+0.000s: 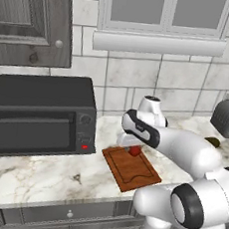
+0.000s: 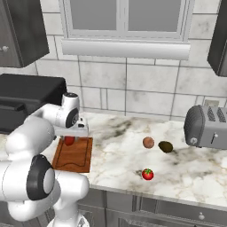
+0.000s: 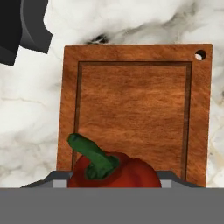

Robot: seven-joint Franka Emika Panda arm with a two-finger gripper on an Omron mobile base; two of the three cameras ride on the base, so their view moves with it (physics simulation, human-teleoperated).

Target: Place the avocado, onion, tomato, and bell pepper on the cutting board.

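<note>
Marble kitchen counter [image 2: 119, 155] under window is carrying your flat reddish-brown wooden cutting board [image 3: 131, 105], nothing lying flat on it. Your gripper [image 2: 71, 138] is clamping dark red bell pepper [image 3: 114, 171] just above board. Tan-pink onion [image 2: 148, 142], dark oval avocado [image 2: 166, 146], green-capped red tomato [image 2: 147, 174] are sitting well apart from board, toward grey toaster [image 2: 207, 126]. Black microwave [image 1: 39, 113] is standing beside board.

Bell pepper [image 1: 134, 150] at cutting board [image 1: 130, 169] far end.

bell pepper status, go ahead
Hand shut on bell pepper, over cutting board. Onion, avocado, tomato on counter. Nothing in the way.
</note>
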